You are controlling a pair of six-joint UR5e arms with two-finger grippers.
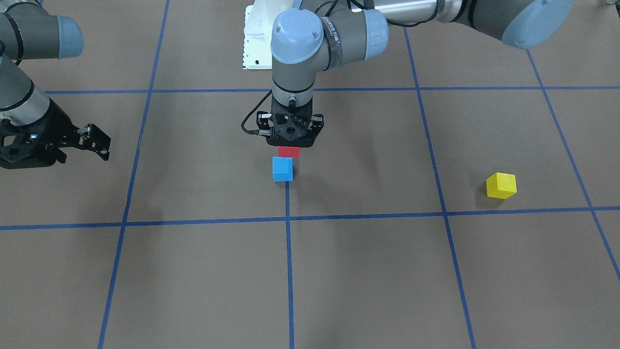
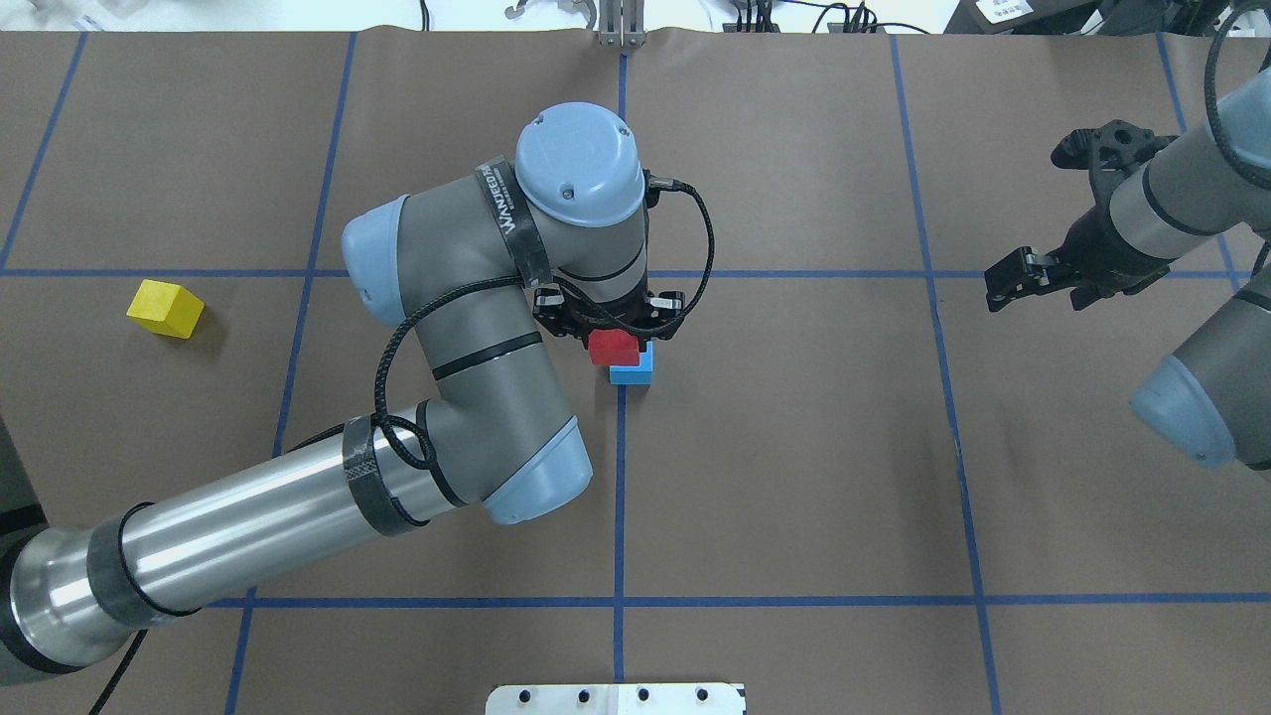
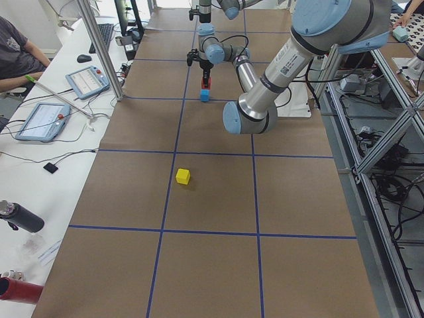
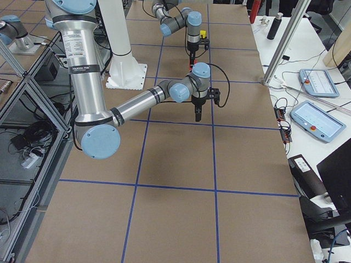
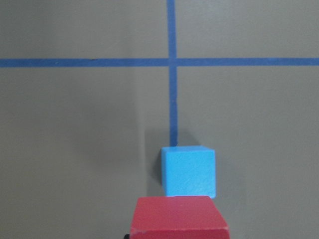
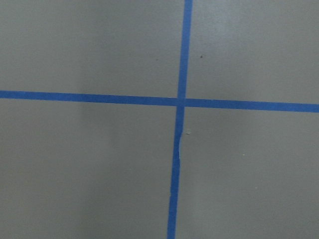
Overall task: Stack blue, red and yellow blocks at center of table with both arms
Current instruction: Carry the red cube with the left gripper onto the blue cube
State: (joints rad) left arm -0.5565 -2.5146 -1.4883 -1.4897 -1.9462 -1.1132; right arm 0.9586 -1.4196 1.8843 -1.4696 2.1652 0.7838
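Overhead exterior view: the yellow block (image 2: pixel 165 308) lies on the desk (image 2: pixel 794 477) well to the left of the blue block (image 2: pixel 635 373), which sits on a blue tape line (image 2: pixel 620 477). The left arm's jaws grip the red block (image 2: pixel 614 347) just above the blue block and a little off its centre; whether the two touch I cannot tell. Well to the right of the blue block, the right arm's jaws stand spread apart, holding nothing.
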